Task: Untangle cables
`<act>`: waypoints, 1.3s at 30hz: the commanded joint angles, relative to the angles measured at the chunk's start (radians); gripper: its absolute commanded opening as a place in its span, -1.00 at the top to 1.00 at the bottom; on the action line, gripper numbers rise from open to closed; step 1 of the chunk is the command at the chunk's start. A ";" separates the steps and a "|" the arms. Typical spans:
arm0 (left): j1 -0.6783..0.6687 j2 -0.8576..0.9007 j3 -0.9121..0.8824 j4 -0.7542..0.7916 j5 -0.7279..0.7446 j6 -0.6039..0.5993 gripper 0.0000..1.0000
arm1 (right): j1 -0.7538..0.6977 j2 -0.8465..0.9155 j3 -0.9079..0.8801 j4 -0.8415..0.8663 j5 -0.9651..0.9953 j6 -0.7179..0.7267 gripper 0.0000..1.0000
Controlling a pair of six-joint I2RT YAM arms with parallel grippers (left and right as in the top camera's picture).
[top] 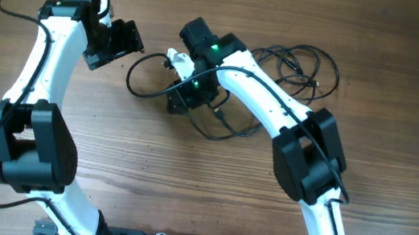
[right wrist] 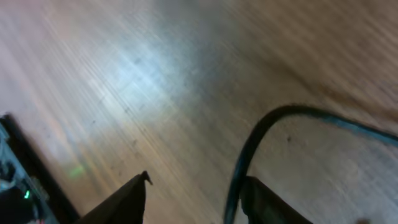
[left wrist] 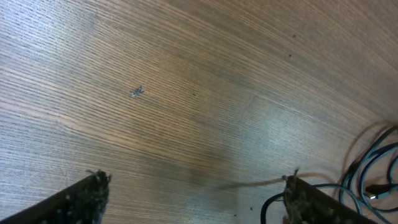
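**Right tool lining up on a strand**

The left tool (left wrist: 194, 182) hangs spread and empty over bare desk (left wrist: 186, 74). The right tool (right wrist: 196, 186), also spread, straddles one black strand (right wrist: 261, 124) of the cables (top: 307, 69), which lie looped mid-desk. Likely next: pinch, then draw it clear.

Blurred wooden table (right wrist: 124, 74), black cable (right wrist: 267, 121) arching down, tool (right wrist: 196, 183) spread apart, cable beside one finger.

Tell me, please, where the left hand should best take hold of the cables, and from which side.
Take the single loop of the cables that sticks out toward the left hand. It lies flat, alone, away from the crowded tangle, so probably come from above, straddling the cord.
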 commanded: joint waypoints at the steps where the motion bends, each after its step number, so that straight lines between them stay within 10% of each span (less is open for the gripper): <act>1: 0.000 -0.001 0.008 0.003 0.011 0.001 -0.86 | -0.004 0.028 -0.003 0.026 0.041 0.067 0.07; 8: 0.033 0.007 0.008 0.033 -0.003 -0.002 -0.92 | -0.002 0.027 -0.003 0.029 0.027 0.077 0.91; 21: 0.084 0.007 0.008 0.029 -0.002 -0.002 -1.00 | -0.002 -0.413 0.001 -0.087 -0.099 0.033 0.91; 29: 0.084 0.007 0.008 0.029 -0.002 -0.002 -1.00 | -0.069 -0.785 0.002 -0.006 0.165 0.214 0.91; 39: 0.084 0.007 0.008 0.028 -0.002 -0.002 -1.00 | -0.602 -0.813 0.250 0.050 0.377 0.257 0.91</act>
